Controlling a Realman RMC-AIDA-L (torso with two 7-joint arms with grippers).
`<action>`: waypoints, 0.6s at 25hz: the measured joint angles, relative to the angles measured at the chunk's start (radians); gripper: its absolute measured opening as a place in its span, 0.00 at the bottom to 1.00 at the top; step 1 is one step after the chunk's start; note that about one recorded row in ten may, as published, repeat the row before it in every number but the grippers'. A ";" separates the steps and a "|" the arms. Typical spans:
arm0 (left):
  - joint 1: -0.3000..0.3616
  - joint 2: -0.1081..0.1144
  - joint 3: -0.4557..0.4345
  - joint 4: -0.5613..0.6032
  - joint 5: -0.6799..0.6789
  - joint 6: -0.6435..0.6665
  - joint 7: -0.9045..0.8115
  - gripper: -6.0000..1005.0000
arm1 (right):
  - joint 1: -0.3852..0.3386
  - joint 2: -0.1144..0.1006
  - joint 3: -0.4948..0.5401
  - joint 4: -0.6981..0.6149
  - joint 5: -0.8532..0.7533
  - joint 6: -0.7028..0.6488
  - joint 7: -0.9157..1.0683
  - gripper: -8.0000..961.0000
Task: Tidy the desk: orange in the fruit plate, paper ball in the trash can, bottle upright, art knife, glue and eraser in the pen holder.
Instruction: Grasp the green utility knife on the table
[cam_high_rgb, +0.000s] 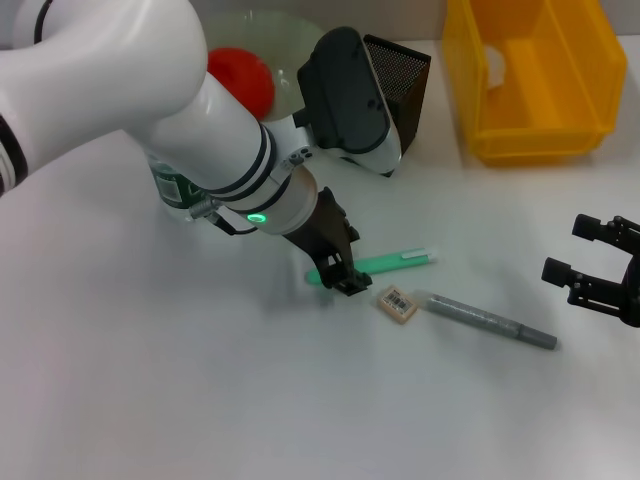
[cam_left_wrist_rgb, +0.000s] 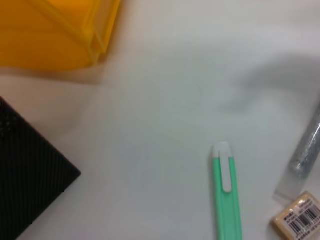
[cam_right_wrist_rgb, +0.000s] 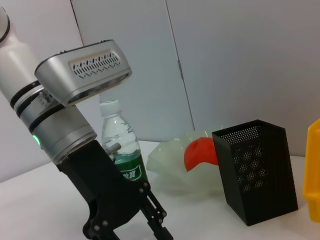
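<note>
Green plastic art knife (cam_high_rgb: 385, 264) lies flat on the white tabletop (cam_high_rgb: 150, 400), beside the eraser (cam_high_rgb: 397, 303). My left claw (cam_high_rgb: 340, 275), released, straddles its near end. Next: descend, clench, carry to the black mesh pen holder (cam_high_rgb: 405, 80). My right claw (cam_high_rgb: 590, 265) idles, released.

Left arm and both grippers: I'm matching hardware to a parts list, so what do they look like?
The left arm has glossy white rounded shells, black ring seams, a grey wrist band with a small green light, and a dark-and-white camera housing. The left gripper is matte black with slim fingers. The right gripper is black, angular and bracket-like.
</note>
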 joint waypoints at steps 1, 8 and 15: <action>0.000 0.000 0.000 0.000 0.000 0.000 0.000 0.50 | 0.000 0.000 0.000 0.000 0.000 0.000 0.000 0.85; -0.018 0.000 -0.002 0.000 0.021 0.049 -0.008 0.57 | 0.004 0.001 -0.001 0.000 0.000 0.001 0.000 0.85; -0.052 0.000 0.000 0.007 0.070 0.079 -0.046 0.56 | 0.007 0.003 -0.001 0.000 0.000 0.001 0.000 0.85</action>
